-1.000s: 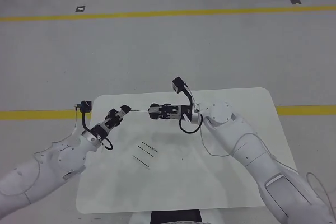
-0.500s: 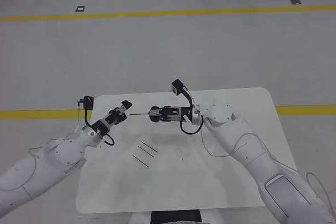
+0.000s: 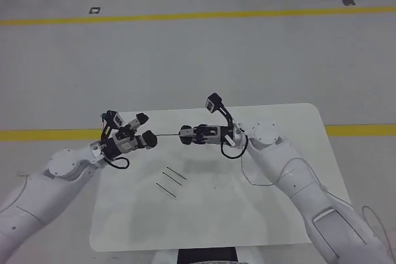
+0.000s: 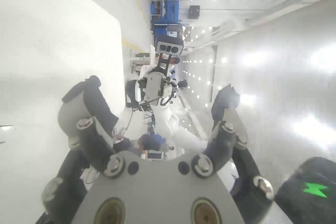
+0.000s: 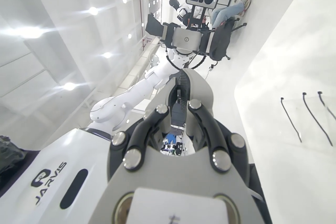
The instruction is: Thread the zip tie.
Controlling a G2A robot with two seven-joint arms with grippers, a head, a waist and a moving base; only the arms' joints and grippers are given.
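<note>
Nearest the robot: three loose black zip ties (image 3: 169, 178) lie flat on the white rounded tabletop (image 3: 277, 198), side by side, roughly parallel, not touching. In the right wrist view, the same three (image 5: 313, 117) have their heads all pointing one way. Neither tool touches them.

Further out, both arms are raised over the far half of the tabletop, tools facing each other.

Right tool (image 3: 183, 132): fingers together, clamped on a thin black plastic zip tie (image 3: 168, 134). The strap sticks out straight and about level from the fingertips, pointing at the left tool. From the right wrist, the ribbed strap (image 5: 183, 88) runs between the closed fingers of that tool (image 5: 181, 72).

Left tool (image 3: 145, 129): fingers spread wide apart, holding nothing. From the top, the free tip of the strap ends right at its opening, beside one finger; contact can't be told. The left wrist view confirms the wide gap (image 4: 160, 88), with the right arm straight ahead through it.

Beyond the tabletop: grey floor with a yellow floor stripe (image 3: 363, 130) level with the far edge, and a second stripe further back.
</note>
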